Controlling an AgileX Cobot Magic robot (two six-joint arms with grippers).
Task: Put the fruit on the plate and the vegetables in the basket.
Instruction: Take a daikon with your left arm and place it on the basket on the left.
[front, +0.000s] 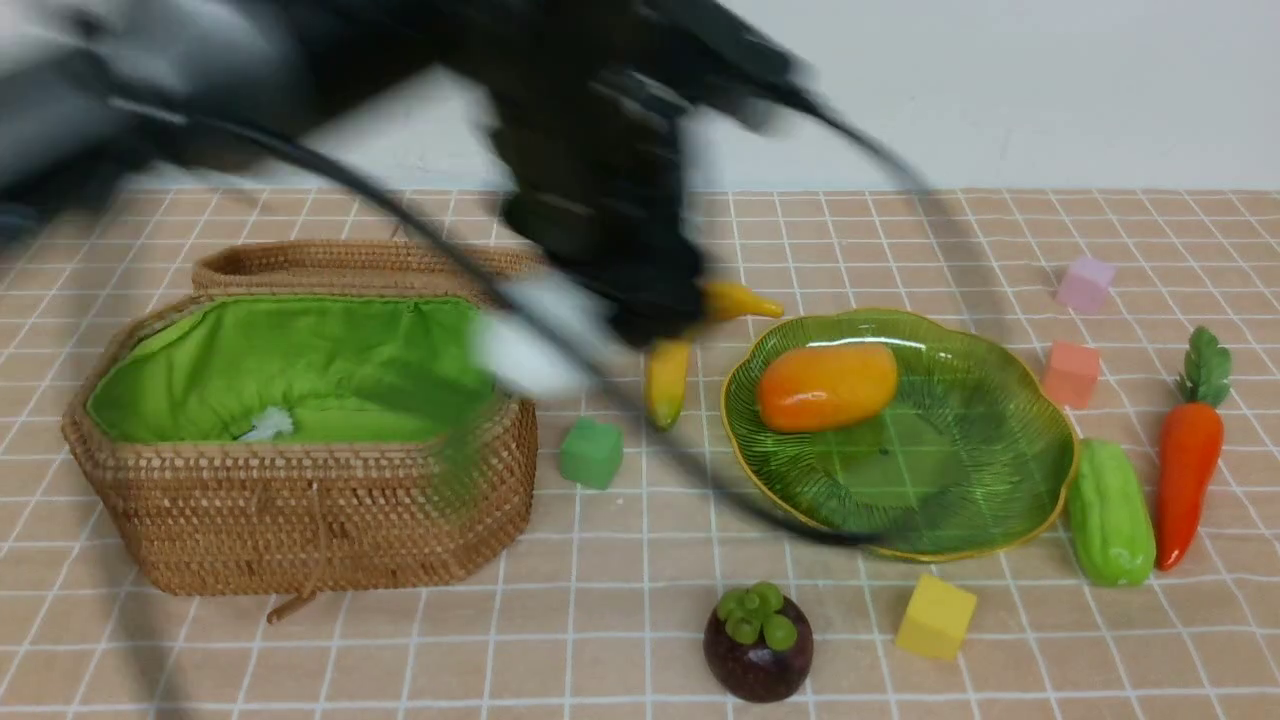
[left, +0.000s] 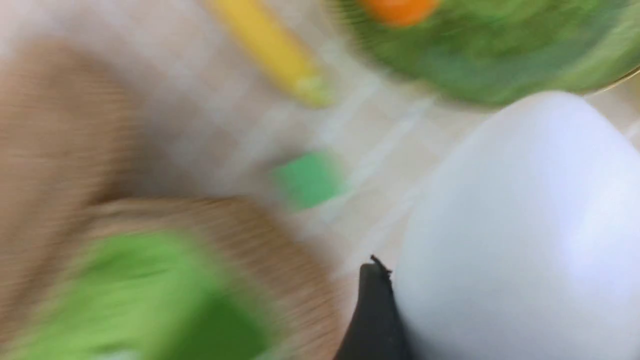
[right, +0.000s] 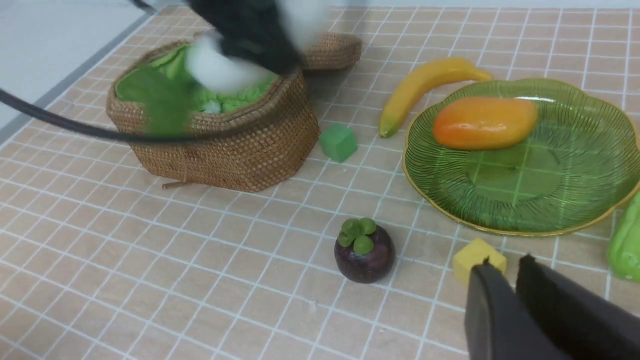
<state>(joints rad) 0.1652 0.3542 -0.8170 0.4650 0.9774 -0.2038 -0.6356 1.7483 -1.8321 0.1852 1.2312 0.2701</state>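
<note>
My left gripper (front: 585, 320), blurred by motion, is shut on the white radish (front: 530, 350) and holds it above the right end of the wicker basket (front: 300, 520). In the left wrist view the radish (left: 520, 225) fills the frame beside one black finger (left: 372, 310). The mango (front: 827, 385) lies on the green plate (front: 1000, 480). The banana (front: 668, 380) lies left of the plate, and the mangosteen (front: 757, 645) stands in front. The gourd (front: 1110, 512) and the carrot (front: 1188, 480) lie right of the plate. My right gripper (right: 502, 263) is shut and empty outside the front view.
A green cube (front: 591, 453) sits between basket and banana. An orange-pink cube (front: 1070, 374) and a pink cube (front: 1085, 284) lie behind the plate on the right. The basket's lid (front: 350, 265) lies open behind it. A black cable (front: 420, 235) hangs across the basket.
</note>
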